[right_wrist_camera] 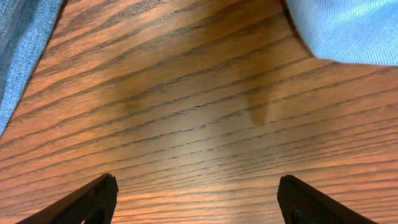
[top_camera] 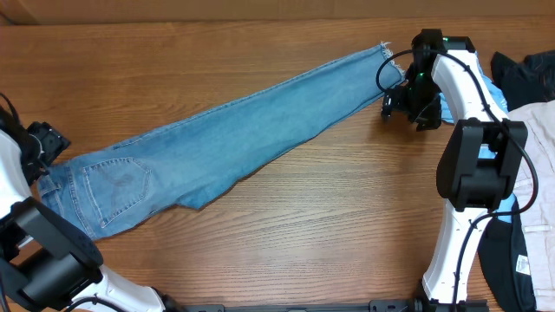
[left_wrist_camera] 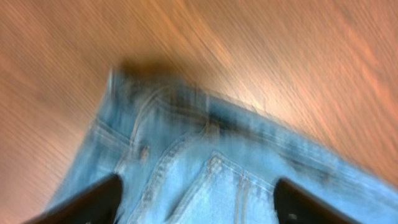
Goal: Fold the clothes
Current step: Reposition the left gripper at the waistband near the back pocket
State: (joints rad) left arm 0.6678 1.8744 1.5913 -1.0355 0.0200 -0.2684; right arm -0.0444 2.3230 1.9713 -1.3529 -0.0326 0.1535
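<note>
The light-blue jeans (top_camera: 217,139) lie spread across the table, waist and back pocket at the left, frayed hem (top_camera: 384,50) at the upper right. My left gripper (top_camera: 48,143) is open just above the waistband; the blurred left wrist view shows the waistband and pocket stitching (left_wrist_camera: 205,155) between its two fingers (left_wrist_camera: 198,202). My right gripper (top_camera: 403,102) is open and empty over bare wood (right_wrist_camera: 199,124) just right of the hem; the jeans edge (right_wrist_camera: 25,43) shows at the left of the right wrist view.
A pile of other clothes lies at the right edge: a dark garment (top_camera: 525,74), a beige one (top_camera: 542,156), and a light-blue knit piece (right_wrist_camera: 348,28) near my right gripper. Bare wooden table lies in front of the jeans.
</note>
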